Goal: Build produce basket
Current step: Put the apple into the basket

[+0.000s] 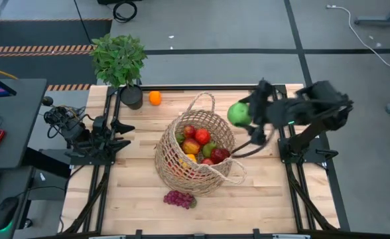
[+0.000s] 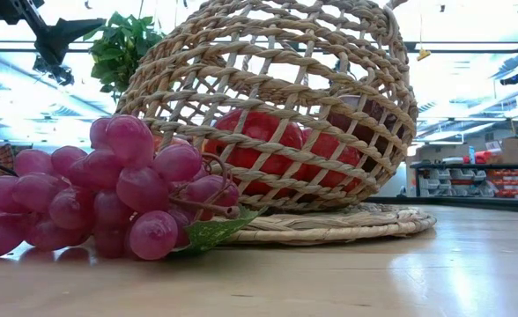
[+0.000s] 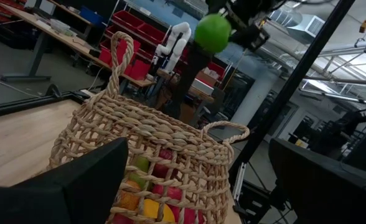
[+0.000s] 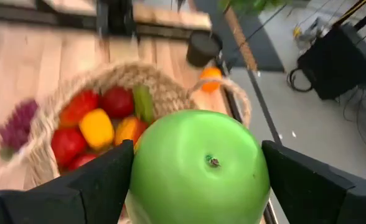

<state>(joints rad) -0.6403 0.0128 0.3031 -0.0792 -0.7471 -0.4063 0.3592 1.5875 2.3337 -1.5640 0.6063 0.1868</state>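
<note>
The wicker basket (image 1: 198, 154) stands at the table's middle, holding red, yellow and green produce (image 1: 200, 145). My right gripper (image 1: 243, 117) is shut on a green apple (image 1: 239, 113), in the air just right of the basket's rim. An orange (image 1: 155, 98) lies at the far edge beside the plant pot. Purple grapes (image 1: 180, 198) lie on the table in front of the basket. My left gripper (image 1: 123, 127) waits open at the table's left, level, facing the basket (image 3: 152, 155). My right gripper pinches the green apple by two opposite sides (image 4: 142, 180) between its two fingers (image 4: 102, 180). The fingers slant down from the table's right side. The apple's stem hollow (image 4: 213, 162) faces back toward the wrist. The apple is lifted clear, above and beside the basket.
A leafy potted plant (image 1: 119, 61) in a black pot (image 1: 132, 97) stands at the far left corner. Bare tabletop lies to the basket's left and near right. In the low view the grapes (image 2: 109, 189) sit close in front of the basket (image 2: 277, 114).
</note>
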